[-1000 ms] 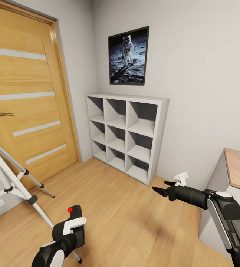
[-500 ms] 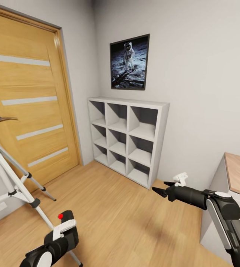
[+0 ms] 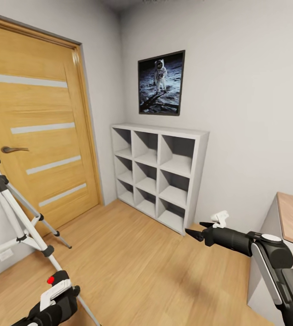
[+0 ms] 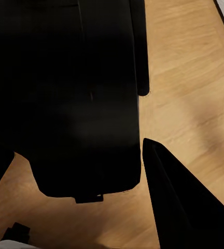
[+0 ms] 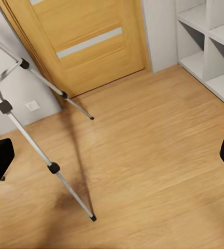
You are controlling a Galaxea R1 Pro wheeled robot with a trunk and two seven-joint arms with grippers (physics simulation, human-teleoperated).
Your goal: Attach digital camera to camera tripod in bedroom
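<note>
A robot in a wood-floored room holds the camera low at the head view's lower left, its left gripper clamped around the black body, red dot on top. The tripod stands just beside it at the left edge, silver legs splayed before a wooden door. The right gripper, fingers spread and holding nothing, hangs over bare floor near a white cube shelf beneath a framed astronaut picture.

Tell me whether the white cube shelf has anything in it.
Empty: every compartment of the white cube shelf seen from the head view shows bare grey walls and floors.
</note>
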